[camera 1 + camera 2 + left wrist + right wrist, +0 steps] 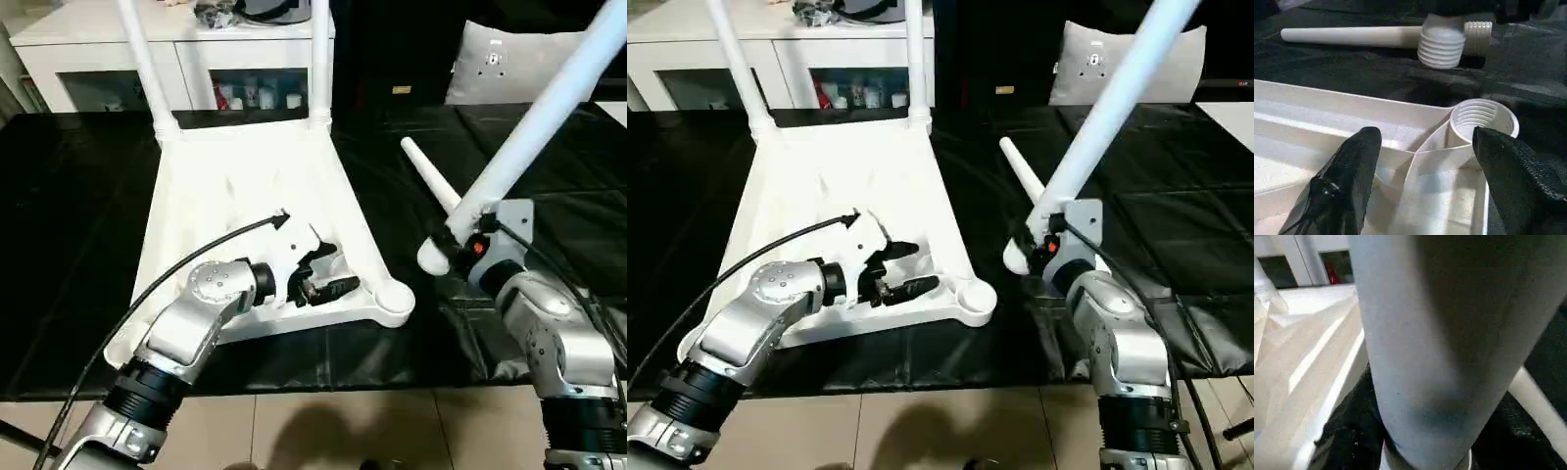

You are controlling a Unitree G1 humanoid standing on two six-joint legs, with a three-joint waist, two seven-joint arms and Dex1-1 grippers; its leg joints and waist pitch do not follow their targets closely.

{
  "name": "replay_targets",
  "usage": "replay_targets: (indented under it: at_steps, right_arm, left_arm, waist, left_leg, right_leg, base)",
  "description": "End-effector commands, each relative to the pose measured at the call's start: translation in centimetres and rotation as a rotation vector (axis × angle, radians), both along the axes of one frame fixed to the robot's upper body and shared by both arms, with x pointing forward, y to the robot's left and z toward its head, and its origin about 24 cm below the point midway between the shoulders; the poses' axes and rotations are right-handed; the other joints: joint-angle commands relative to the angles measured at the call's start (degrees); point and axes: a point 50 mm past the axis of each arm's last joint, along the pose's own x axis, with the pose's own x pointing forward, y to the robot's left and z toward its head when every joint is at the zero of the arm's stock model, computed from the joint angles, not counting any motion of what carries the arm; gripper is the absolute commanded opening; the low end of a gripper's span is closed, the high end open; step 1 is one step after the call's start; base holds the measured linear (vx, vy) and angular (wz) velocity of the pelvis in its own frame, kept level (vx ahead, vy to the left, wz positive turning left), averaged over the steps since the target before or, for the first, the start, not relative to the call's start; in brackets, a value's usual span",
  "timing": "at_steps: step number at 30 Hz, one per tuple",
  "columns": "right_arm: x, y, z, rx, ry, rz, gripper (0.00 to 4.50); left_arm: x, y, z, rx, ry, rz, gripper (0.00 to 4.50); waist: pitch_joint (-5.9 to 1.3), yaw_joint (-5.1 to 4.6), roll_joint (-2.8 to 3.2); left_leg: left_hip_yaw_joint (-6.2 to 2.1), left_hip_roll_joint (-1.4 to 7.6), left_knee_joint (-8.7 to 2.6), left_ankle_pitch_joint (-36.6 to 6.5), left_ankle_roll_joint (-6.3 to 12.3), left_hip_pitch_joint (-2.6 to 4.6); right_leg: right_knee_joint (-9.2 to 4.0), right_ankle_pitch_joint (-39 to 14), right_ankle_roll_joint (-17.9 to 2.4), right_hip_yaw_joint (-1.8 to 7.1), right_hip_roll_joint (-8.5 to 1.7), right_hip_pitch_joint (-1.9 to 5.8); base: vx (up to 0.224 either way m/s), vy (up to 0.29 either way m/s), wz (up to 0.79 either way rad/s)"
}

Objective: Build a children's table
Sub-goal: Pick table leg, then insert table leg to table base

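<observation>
The children's table top [245,186] lies upside down on the black table. Two white legs [147,69] [320,59] stand in its far corner sockets. My left gripper [318,274] is open over the ribs at the near edge, its fingers [1342,186] apart just short of the empty near right socket [1483,120]. My right gripper [470,240] is shut on a third leg [549,117], which tilts up to the right. That leg's threaded end [1442,46] hangs just right of the socket. Another leg [429,176] lies loose on the table behind it.
A white cabinet [98,49] stands behind the table. A grey cushion [509,59] sits at the back right. Black cloth [78,196] covers the table, and the tiled floor [323,431] shows past its near edge.
</observation>
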Motion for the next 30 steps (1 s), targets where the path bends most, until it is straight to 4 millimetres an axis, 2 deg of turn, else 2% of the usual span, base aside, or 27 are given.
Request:
replay_targets:
  at_steps: [1, 3, 7, 9, 11, 13, 14, 16, 18, 20, 22, 24, 29, 30]
  right_arm:
    - [0.3, -0.3, 2.1, 0.018, -0.087, -0.006, 1.89]
    - [0.3, -0.4, 2.9, 0.032, -0.133, 0.029, 1.89]
    - [-0.2, -0.8, 3.1, 0.034, -0.146, 0.092, 1.89]
    - [-0.1, -0.9, 3.0, 0.008, -0.152, 0.082, 1.89]
    - [-0.7, -0.6, 1.9, 0.013, -0.007, 0.161, 1.89]
    - [-0.9, -0.3, 1.9, 0.016, 0.000, 0.191, 1.89]
    - [-1.2, 0.0, 1.8, 0.009, 0.006, 0.236, 1.89]
    - [-1.4, 0.4, 1.6, -0.010, 0.001, 0.282, 1.89]
    - [-1.5, 0.7, 1.5, -0.027, -0.005, 0.313, 1.89]
    - [-1.7, 1.1, 1.2, -0.039, 0.014, 0.345, 1.89]
    - [-1.7, 1.1, 1.1, -0.032, 0.026, 0.352, 1.89]
    - [-1.7, 1.2, 1.1, -0.021, 0.030, 0.356, 1.89]
    - [-1.7, 1.3, 1.2, 0.003, 0.032, 0.376, 1.89]
    - [-1.7, 1.3, 1.2, 0.003, 0.031, 0.377, 1.89]
  left_arm:
    - [-0.2, 0.0, 0.3, 0.010, -0.014, -0.029, 3.48]
    - [-0.4, 0.0, 0.2, 0.018, -0.003, -0.054, 3.48]
    - [-1.0, 0.1, -0.2, 0.056, 0.018, -0.118, 3.48]
    - [-1.0, 0.2, -0.2, 0.057, 0.022, -0.119, 3.20]
    - [-1.0, 0.2, -0.3, 0.063, 0.054, -0.123, 3.10]
    - [-1.1, 0.3, -0.4, 0.069, 0.058, -0.124, 3.00]
    - [-1.1, 0.2, -0.5, 0.071, 0.064, -0.130, 2.69]
    - [-1.3, 0.2, -0.6, 0.079, 0.075, -0.138, 2.68]
    - [-1.5, 0.3, -0.8, 0.105, 0.088, -0.152, 2.31]
    - [-1.8, 0.5, -0.9, 0.140, 0.097, -0.169, 2.24]
    - [-1.8, 0.5, -0.9, 0.156, 0.096, -0.178, 2.21]
    - [-1.9, 0.6, -0.9, 0.164, 0.099, -0.182, 1.86]
    - [-1.9, 0.9, -1.3, 0.241, 0.117, -0.197, 1.69]
    - [-1.9, 0.9, -1.3, 0.250, 0.118, -0.196, 1.54]
  waist:
    - [-3.80, -0.07, -0.58]
    - [-3.82, -0.13, -0.69]
    - [-3.88, -0.04, -0.55]
    - [-3.85, -0.10, -0.60]
    - [-3.68, -0.10, -0.69]
    - [-3.71, -0.13, -0.67]
    - [-3.67, -0.11, -0.74]
    - [-3.65, -0.10, -0.63]
    - [-3.69, -0.25, -0.67]
    - [-3.62, -0.49, -0.74]
    - [-3.58, -0.58, -0.70]
    - [-3.65, -0.56, -0.82]
    - [-3.64, -0.67, -0.69]
    - [-3.64, -0.62, -0.64]
  left_leg:
    - [-0.54, 2.21, -4.17, -9.0, 3.05, -0.01]
    - [-0.58, 2.29, -4.18, -9.1, 3.22, -0.11]
    - [-0.70, 2.55, -4.26, -8.7, 3.97, -0.12]
    - [-0.53, 2.50, -4.18, -8.4, 3.64, -0.08]
    - [-0.61, 2.46, -4.29, -8.4, 3.76, -0.06]
    - [-0.50, 2.37, -4.15, -9.3, 3.87, 0.03]
    - [-0.45, 2.23, -4.08, -9.6, 3.83, -0.03]
    - [-0.50, 2.23, -4.07, -9.8, 3.74, -0.03]
    - [-0.65, 2.30, -4.14, -10.1, 3.48, -0.09]
    - [-0.65, 2.22, -4.10, -10.7, 3.38, 0.00]
    - [-0.67, 2.25, -4.12, -10.5, 3.48, -0.07]
    - [-0.74, 2.33, -4.14, -10.1, 3.48, -0.08]
    - [-0.74, 2.36, -4.19, -10.1, 3.50, -0.09]
    - [-0.74, 2.32, -4.14, -10.0, 3.45, -0.11]
  right_leg:
    - [-5.61, -27.5, -0.2, 2.96, -3.78, 3.76]
    - [-5.45, -26.8, -0.3, 3.04, -3.75, 3.84]
    - [-5.03, -25.3, -1.2, 3.24, -3.79, 3.85]
    - [-5.08, -25.0, -1.9, 3.25, -3.86, 3.78]
    - [-5.09, -25.2, -2.2, 3.25, -3.62, 4.04]
    - [-5.33, -26.6, -1.9, 3.17, -3.77, 3.92]
    - [-5.57, -27.7, -1.4, 3.05, -3.80, 3.88]
    - [-5.73, -28.7, -0.7, 2.95, -3.81, 3.81]
    - [-5.73, -28.7, -0.5, 2.89, -3.79, 3.85]
    - [-5.84, -29.5, -0.3, 2.84, -3.80, 3.75]
    - [-5.78, -29.5, -0.3, 2.90, -3.73, 3.75]
    - [-5.69, -29.1, -0.4, 2.91, -3.82, 3.82]
    - [-5.59, -28.4, -0.8, 3.02, -3.76, 3.76]
    - [-5.64, -28.5, -0.9, 2.98, -3.83, 3.81]
  base:
    - [0.000, 0.000, 0.00]
    - [0.000, 0.000, 0.00]
    - [0.000, 0.000, 0.00]
    - [0.000, 0.000, 0.00]
    - [0.000, 0.000, 0.00]
    - [0.000, 0.000, 0.00]
    - [0.000, 0.000, 0.00]
    - [0.000, 0.000, 0.00]
    - [0.000, 0.000, 0.00]
    - [0.000, 0.000, 0.00]
    - [0.000, 0.000, 0.00]
    - [0.000, 0.000, 0.00]
    - [0.000, 0.000, 0.00]
    - [0.000, 0.000, 0.00]
